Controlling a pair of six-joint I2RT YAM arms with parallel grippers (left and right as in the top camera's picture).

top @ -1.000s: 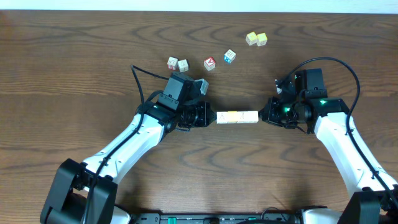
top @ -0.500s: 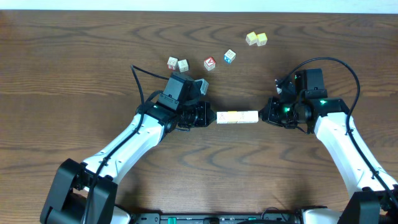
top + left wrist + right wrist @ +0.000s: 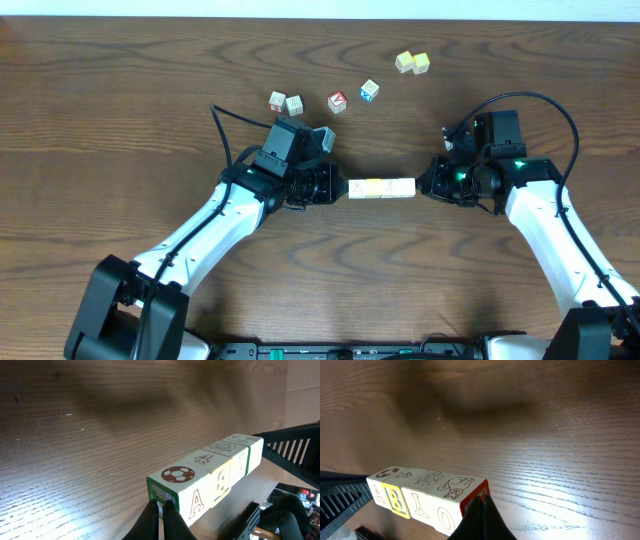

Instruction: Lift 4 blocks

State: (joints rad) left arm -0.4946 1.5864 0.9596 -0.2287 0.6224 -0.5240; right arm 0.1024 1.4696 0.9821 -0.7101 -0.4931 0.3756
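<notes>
The four blocks (image 3: 381, 187) lay end to end as one pale bar above the middle of the tabletop (image 3: 120, 100). The left fingers (image 3: 150, 521) were closed tight, tips against the soccer-ball end. The right fingers (image 3: 479, 517), also closed, pressed the red-edged end. The bar was held clear of the wood.

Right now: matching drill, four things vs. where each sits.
Things:
1. row of four cream lettered wooden blocks
2. red-faced wooden cube
3. pair of pale yellow wooden cubes
4. left hand

Places:
A. beside the blue-faced wooden cube
B. shut, tips on the row's soccer-ball end
C. farthest back, right of the other loose cubes
D. pinched between left hand and right hand

Pairs: 1-D, 2-A, 3-C, 4-B
</notes>
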